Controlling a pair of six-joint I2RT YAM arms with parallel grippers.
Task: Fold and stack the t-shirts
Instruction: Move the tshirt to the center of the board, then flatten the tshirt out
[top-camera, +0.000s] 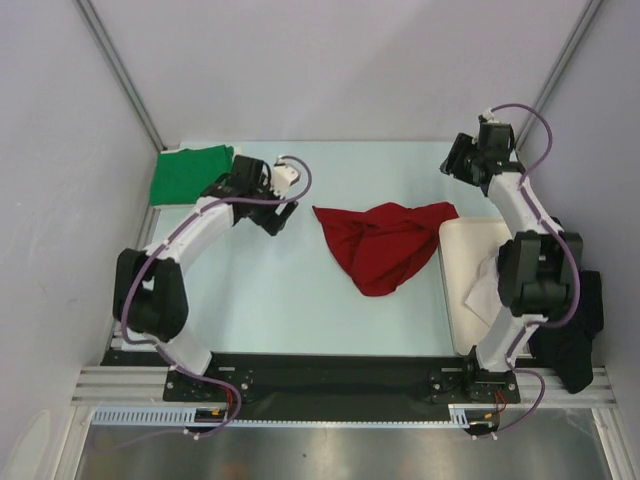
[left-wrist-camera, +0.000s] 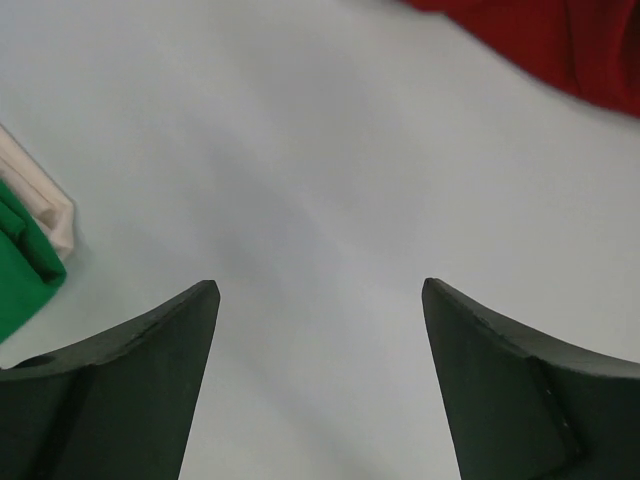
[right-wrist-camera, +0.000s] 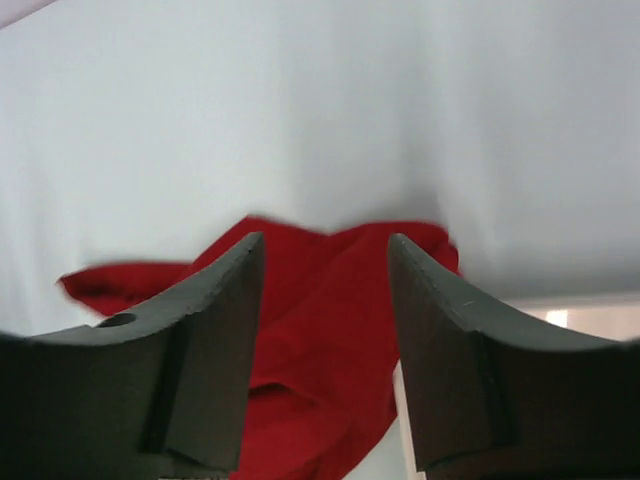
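The table (top-camera: 270, 300) carries the crumpled red t-shirt (top-camera: 385, 245) at its middle. The cream board (top-camera: 462, 250) touches its right edge, and the green t-shirt (top-camera: 188, 172) lies well left of it. The left gripper (left-wrist-camera: 318, 290) and right gripper (right-wrist-camera: 325, 240) flank it, both open and empty. Pinching bunched layers could drag the heap instead of spreading it.

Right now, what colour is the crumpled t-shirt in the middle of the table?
The crumpled t-shirt is deep red, clearest in the top external view.
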